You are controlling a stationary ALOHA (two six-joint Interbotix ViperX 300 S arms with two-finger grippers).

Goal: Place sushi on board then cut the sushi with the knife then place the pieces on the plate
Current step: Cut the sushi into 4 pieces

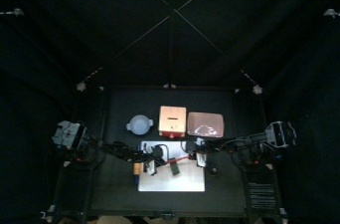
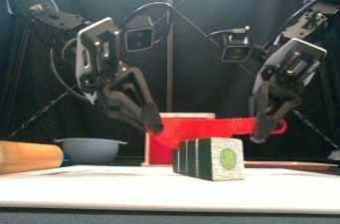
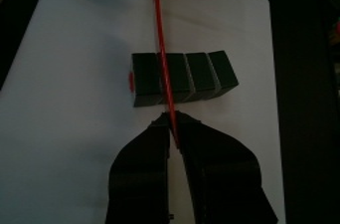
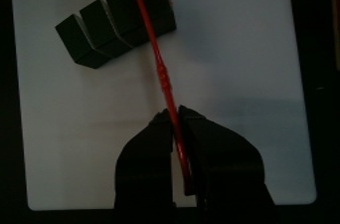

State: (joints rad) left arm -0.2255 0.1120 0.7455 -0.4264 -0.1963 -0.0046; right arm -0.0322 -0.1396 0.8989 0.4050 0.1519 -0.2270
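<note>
The sushi roll, several dark green blocks pressed together, lies on the white cutting board. A thin red knife runs across the roll, edge-on, between its end block and the others. My left gripper is shut on one end of the knife. The right wrist view shows the same knife crossing the roll, with my right gripper shut on its other end. From the front, the left gripper and right gripper hang just above the roll on either side.
Behind the board stand a blue-grey bowl, the wooden box with red drawer front and the pink tray. A tan cylinder lies at the board's left edge. Bare board lies beside the roll.
</note>
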